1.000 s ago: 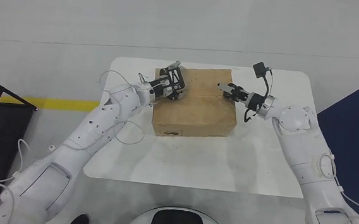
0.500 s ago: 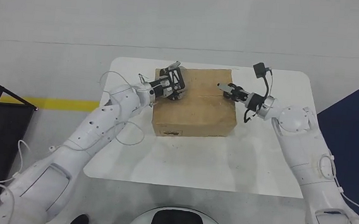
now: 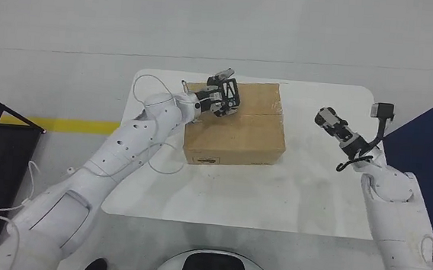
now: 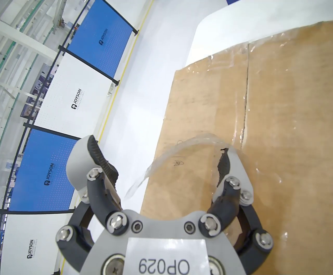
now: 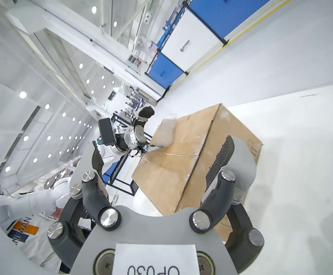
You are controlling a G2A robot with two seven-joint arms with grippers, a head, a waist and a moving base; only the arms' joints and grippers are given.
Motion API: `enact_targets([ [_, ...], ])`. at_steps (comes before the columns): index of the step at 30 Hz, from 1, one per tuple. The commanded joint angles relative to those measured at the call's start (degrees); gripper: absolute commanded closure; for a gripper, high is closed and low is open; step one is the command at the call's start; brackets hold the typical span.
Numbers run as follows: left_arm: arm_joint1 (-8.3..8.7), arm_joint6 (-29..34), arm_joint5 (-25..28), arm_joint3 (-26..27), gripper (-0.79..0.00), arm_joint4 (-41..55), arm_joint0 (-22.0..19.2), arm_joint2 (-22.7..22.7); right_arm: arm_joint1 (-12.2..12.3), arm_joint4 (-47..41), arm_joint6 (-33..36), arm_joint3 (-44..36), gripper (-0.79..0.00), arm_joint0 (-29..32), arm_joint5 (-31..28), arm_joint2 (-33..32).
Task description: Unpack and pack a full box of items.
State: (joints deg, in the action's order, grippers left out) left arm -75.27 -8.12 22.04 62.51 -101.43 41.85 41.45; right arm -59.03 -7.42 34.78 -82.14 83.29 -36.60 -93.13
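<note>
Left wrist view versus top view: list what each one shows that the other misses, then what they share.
Left wrist view: a strip of clear tape curling up off the box between the left gripper's open fingers. Top view: the right gripper off the box's right side, above the table. Both: the box's closed top with its centre seam and the left gripper over it.

Top view: high above the arms, looking down at a forward slant on the whole worktop [image 3: 311, 196] and box [image 3: 235, 136]. Left wrist view: close over the box top, behind the left end effector [image 4: 158, 151], facing the worktop's right edge. Right wrist view: farther off, near that edge, behind the right end effector [image 5: 162, 148], facing back left. All three share the box.
</note>
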Motion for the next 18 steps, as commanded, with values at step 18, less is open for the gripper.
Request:
enact_targets([
  [18, -9.61, -2.7, -0.2, -10.9, -0.785, 0.6, -9.8, -11.4, 0.0, -4.3, -3.1, -2.3, -0.785, 10.2, -2.6, -4.8],
])
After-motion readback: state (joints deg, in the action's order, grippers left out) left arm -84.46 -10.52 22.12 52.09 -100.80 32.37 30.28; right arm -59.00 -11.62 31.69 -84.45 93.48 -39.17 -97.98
